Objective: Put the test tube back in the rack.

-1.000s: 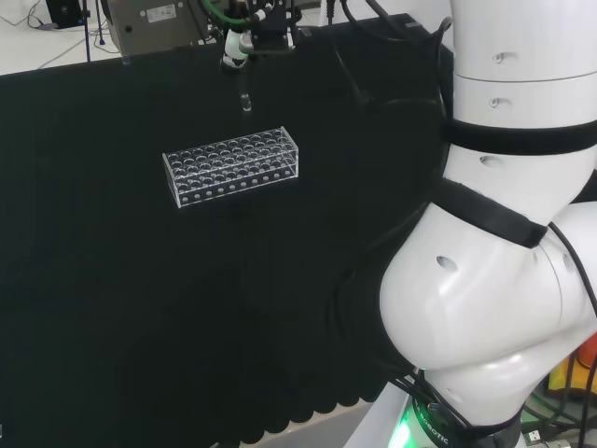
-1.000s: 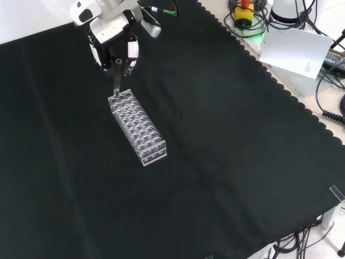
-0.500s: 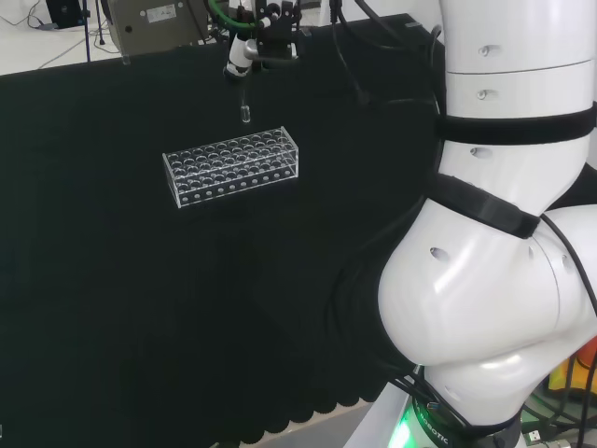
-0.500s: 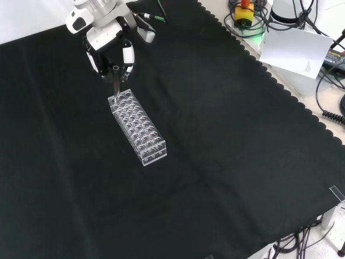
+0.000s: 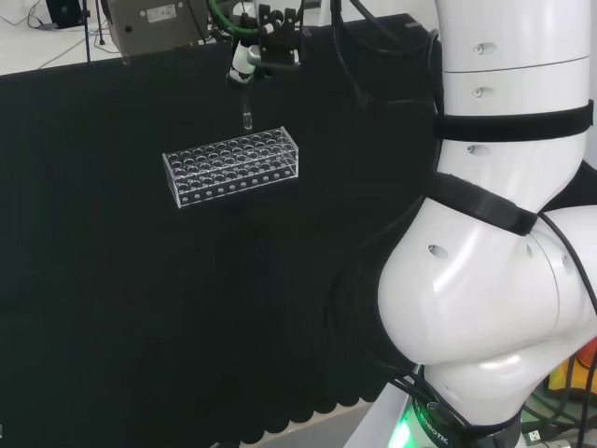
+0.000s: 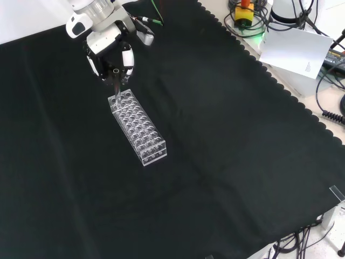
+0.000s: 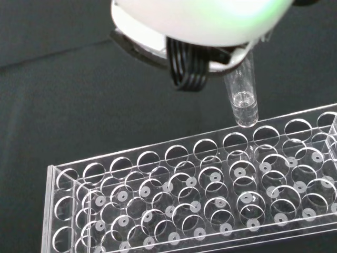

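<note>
Near the upper left of the front view, the hand (image 6: 110, 51) has its fingers pinched on the top of a clear test tube (image 6: 116, 90), which hangs upright with its rounded bottom just above the far end of the clear rack (image 6: 137, 128). In the head view the tube sits at upper centre, its tip above the rack's back edge. In the wrist view the tip hovers close over the outer row of holes, seemingly between two openings or over the rim rather than centred, though the clear plastic makes this hard to judge. The main risk is a descent that lands the tip on the top plate: the tube could tilt in the fingers, slip, or shove the light rack across the black cloth (image 6: 226, 140).
</note>
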